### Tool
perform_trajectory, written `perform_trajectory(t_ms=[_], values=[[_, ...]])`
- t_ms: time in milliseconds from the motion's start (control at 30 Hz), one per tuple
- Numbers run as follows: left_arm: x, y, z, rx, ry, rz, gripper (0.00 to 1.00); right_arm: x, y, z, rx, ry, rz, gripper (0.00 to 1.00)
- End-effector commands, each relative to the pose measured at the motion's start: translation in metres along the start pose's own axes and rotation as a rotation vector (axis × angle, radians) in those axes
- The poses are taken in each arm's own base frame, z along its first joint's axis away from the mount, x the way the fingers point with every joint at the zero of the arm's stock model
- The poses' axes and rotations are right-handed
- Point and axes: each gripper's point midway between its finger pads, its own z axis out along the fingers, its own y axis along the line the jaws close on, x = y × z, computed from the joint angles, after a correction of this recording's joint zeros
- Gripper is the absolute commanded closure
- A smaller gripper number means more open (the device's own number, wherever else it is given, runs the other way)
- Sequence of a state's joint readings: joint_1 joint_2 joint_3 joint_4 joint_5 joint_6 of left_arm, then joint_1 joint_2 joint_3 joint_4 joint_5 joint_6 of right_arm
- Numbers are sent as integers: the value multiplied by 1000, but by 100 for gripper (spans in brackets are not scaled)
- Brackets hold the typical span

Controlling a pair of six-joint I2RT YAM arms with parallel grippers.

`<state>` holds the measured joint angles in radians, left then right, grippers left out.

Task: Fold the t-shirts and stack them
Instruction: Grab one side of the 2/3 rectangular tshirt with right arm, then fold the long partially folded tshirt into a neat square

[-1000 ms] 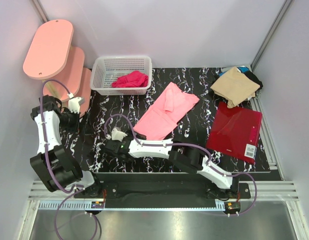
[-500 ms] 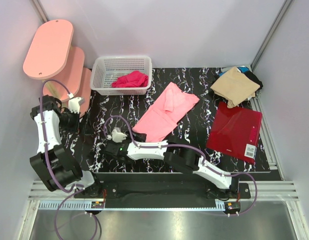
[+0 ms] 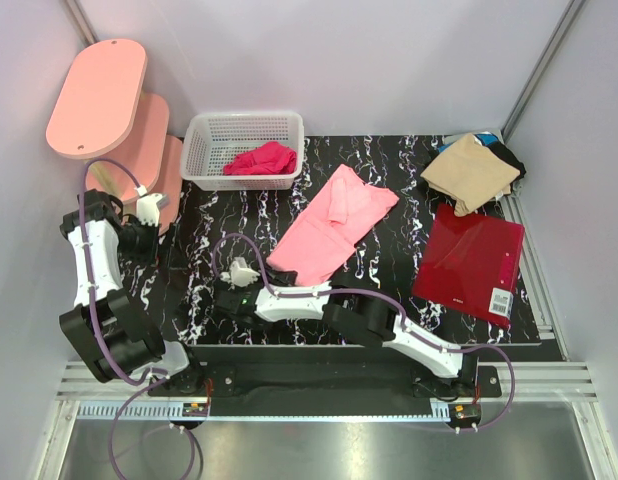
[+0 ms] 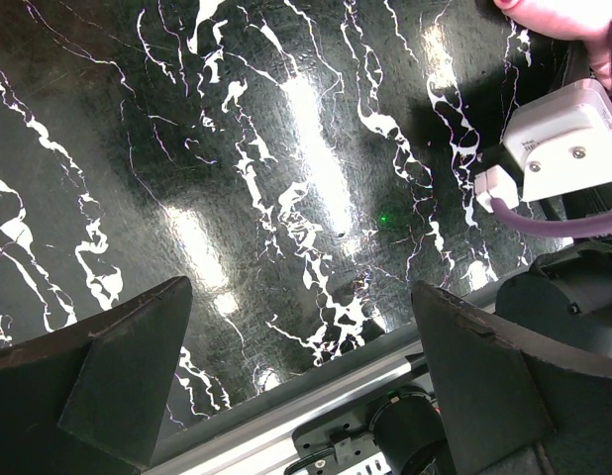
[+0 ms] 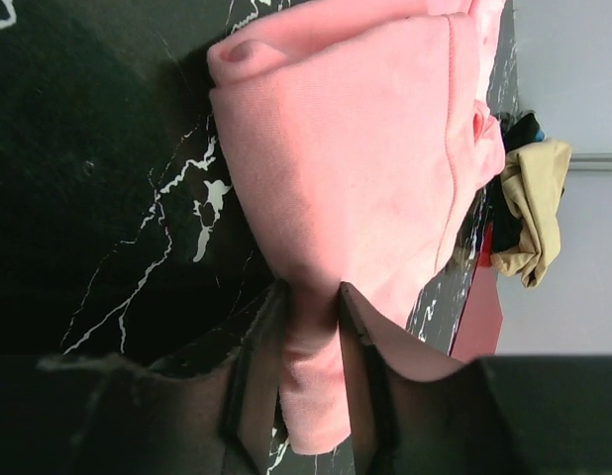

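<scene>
Black marbled table [image 3: 389, 160], two arms bolted at its near edge.

Salmon-pink t-shirt [image 3: 334, 225]: lies mid-table, partly folded, running slantwise from near-left to far-right, one layer doubled over at its far end. Its near-left corner is bunched up.

Right gripper [image 5: 308, 297]: arm stretched low along the near edge toward the left, wrist at the pink shirt's near-left corner. In the wrist view both fingers [image 5: 360, 386] press in on a narrow fold of pink cloth that runs between them. Clamped on the salmon-pink t-shirt.

Left gripper [image 4: 298, 297]: arm drawn back at the table's left edge. Jaws spread wide, nothing between them, only bare table beneath, close to the near edge.

Dark red stiff sheet [image 3: 469, 262]: lying flat at the right edge, white tag [image 3: 502, 303] at its near-right corner.

Tan t-shirt [image 3: 469, 170]: loose heap in the far right corner, its near side just meeting the dark red sheet. Black t-shirt [image 3: 509, 158] shows from under the tan one, toward the right edge.

Basket [image 3: 244, 118]: white, slotted, far-left part of the table, with a crumpled magenta cloth [image 3: 261, 158] inside.

Pink tiered stand [image 3: 97, 95]: off the table's far-left corner.
</scene>
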<state>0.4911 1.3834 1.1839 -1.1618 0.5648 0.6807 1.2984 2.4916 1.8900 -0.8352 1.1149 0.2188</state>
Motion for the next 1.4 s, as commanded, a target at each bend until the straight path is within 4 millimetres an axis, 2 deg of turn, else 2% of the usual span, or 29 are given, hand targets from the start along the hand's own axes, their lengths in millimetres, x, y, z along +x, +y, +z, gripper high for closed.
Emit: perform_trajectory(t_ms=[0, 67, 100, 167, 333, 467, 500, 633, 833, 967, 1233, 1300, 1367], values=[[-14, -1, -9, 1, -45, 28, 1, 64, 77, 22, -225, 190, 11, 71], [-14, -1, -9, -2, -46, 30, 1, 60, 76, 22, -234, 190, 24, 82], [-14, -1, -9, -2, -44, 30, 1, 58, 75, 21, -243, 188, 29, 93], [-14, -1, -10, -3, -47, 28, 1, 46, 68, 14, -263, 172, 58, 100], [-15, -2, -11, 1, -50, 32, 1, 13, 49, -9, -328, 110, 92, 100], [-14, -4, -12, 0, -52, 37, 1, -20, 35, -50, -410, 15, 94, 100], [-14, -4, -12, 0, -53, 36, 1, -28, 35, -67, -425, -16, 77, 100], [-14, -7, -15, -3, -61, 42, 1, -48, 31, -107, -496, -69, 81, 100], [-14, -10, -18, -5, -67, 50, 1, -75, 13, -150, -548, -135, 112, 100], [-14, -10, -20, -12, -67, 52, 1, -98, -22, -176, -591, -184, 183, 100], [-19, -10, -23, -10, -72, 42, 1, -123, -96, -208, -609, -286, 312, 100], [-21, -10, -24, -9, -72, 42, 1, -125, -107, -212, -617, -298, 332, 100], [-23, -9, -25, -10, -75, 38, 1, -125, -108, -216, -640, -300, 337, 100]])
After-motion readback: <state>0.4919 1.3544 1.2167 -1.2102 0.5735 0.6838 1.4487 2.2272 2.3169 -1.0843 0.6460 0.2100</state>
